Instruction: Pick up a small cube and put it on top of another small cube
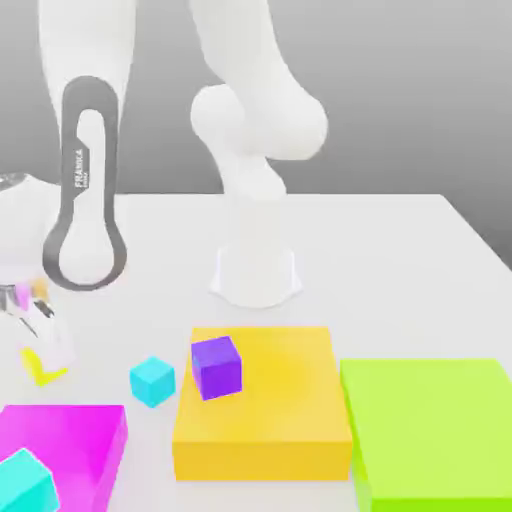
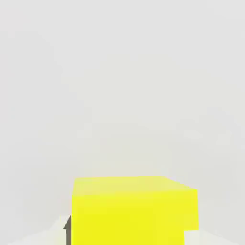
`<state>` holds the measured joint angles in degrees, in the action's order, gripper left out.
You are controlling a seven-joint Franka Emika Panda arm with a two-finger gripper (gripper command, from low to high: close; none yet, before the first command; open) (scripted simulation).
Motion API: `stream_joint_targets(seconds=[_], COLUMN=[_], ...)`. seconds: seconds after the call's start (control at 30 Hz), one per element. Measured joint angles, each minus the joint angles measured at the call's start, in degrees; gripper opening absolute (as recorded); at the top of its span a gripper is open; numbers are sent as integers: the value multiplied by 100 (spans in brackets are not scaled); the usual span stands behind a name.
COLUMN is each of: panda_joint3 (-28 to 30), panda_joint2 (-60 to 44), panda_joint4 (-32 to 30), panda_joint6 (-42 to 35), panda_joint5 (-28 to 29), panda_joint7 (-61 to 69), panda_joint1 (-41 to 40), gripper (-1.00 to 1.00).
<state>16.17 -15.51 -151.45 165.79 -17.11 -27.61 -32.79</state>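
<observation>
**Bench** (image 1: 400,260): white, flat top, carrying every item listed below.

**Arm** (image 1: 255,130): white Panda, base standing near the middle of the bench towards its far edge; the forward links reach down to the bench's edge at the exterior view's left.

**Gripper** (image 1: 40,345): low over the bench at that same edge, pointing down. Fingers drawn in close against the two sides of the yellow cube, which sits between them; one dark fingertip (image 2: 68,228) shows beside the cube in the hand view. Whether the cube is off the bench cannot be told.

**Yellow cube** (image 1: 45,372): small, bright yellow, near the bench's edge at the exterior view's left, partly hidden by the fingers. In the hand view (image 2: 134,210) it is seen close up against the white surface.

**Purple cube** (image 1: 217,366): small, resting on top of the orange-yellow block, at that block's corner nearest the yellow cube. Well apart from the gripper.

**Orange-yellow block** (image 1: 275,420): large, flat, at the middle of the bench's near edge.

**Green block** (image 1: 430,430): large, flat, just beside the orange-yellow block, towards the exterior view's right.

**Magenta block** (image 1: 75,440): large, flat, at the near corner on the exterior view's left.

**Cyan cubes**: one (image 1: 152,381) on the bench between the magenta and orange-yellow blocks; another (image 1: 25,483) on the magenta block.
</observation>
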Motion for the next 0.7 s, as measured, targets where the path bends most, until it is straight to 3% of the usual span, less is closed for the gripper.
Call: stream_joint_targets(seconds=[0.1,0.3,0.6,0.7], panda_joint3=[348,-228,-1578,-1689], panda_joint2=[628,1913,3676,3355], panda_joint4=[-151,-474,-947,-1085], panda_joint6=[-441,-1331,-2613,-2154], panda_joint5=[704,1472,1641,1641], panda_joint7=[-548,-1639,-2655,-2726], panda_joint1=[254,1209,2248,2347], gripper=[-100,-100,-100,-100])
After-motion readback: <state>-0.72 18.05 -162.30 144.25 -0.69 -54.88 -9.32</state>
